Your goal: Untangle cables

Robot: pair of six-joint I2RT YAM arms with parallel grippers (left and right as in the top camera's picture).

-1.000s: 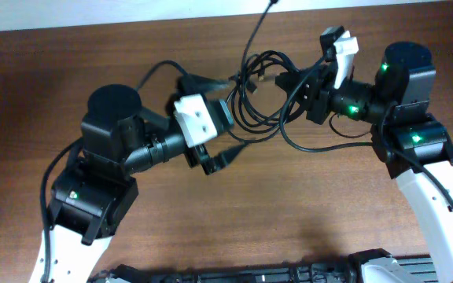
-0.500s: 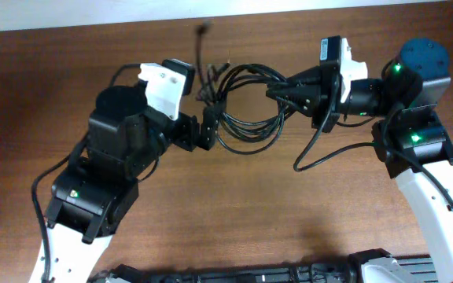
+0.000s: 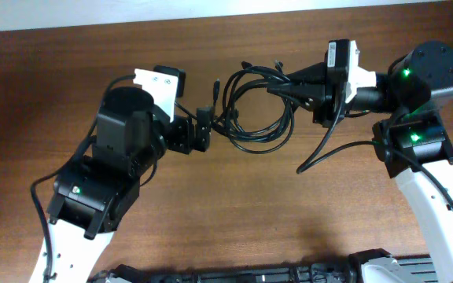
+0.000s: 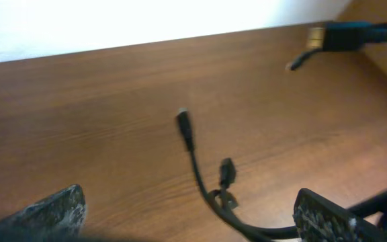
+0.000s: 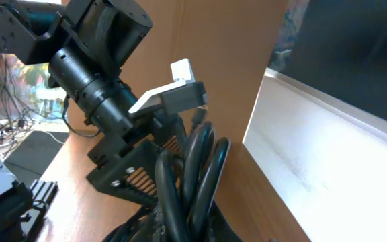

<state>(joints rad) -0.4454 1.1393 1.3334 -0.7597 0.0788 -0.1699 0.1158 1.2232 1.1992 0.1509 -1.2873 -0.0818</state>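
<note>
The cables (image 3: pixel 230 110) are a bunch of thin black looped cords hanging between my two grippers over the brown table (image 3: pixel 234 212). My right gripper (image 3: pixel 289 86) is shut on the right side of the bunch; its wrist view shows several cords (image 5: pixel 197 168) pinched in the jaws (image 5: pixel 187 215). My left gripper (image 3: pixel 204 130) is at the bunch's left edge with its fingers wide apart (image 4: pixel 190 205). One cord with a small plug (image 4: pixel 193 158) runs between those fingers toward the right one. Another plug end (image 4: pixel 328 37) hangs higher up.
A wire loops from the right gripper back to its arm. The left arm's gripper (image 5: pixel 130 171) fills the left of the right wrist view. A pale wall (image 4: pixel 146 20) borders the table's far edge.
The left arm has turned and shifted a little left, staying at the bunch's left edge. The right gripper has lifted the bunch a little. The loose cord end that pointed to the far edge has dropped.
</note>
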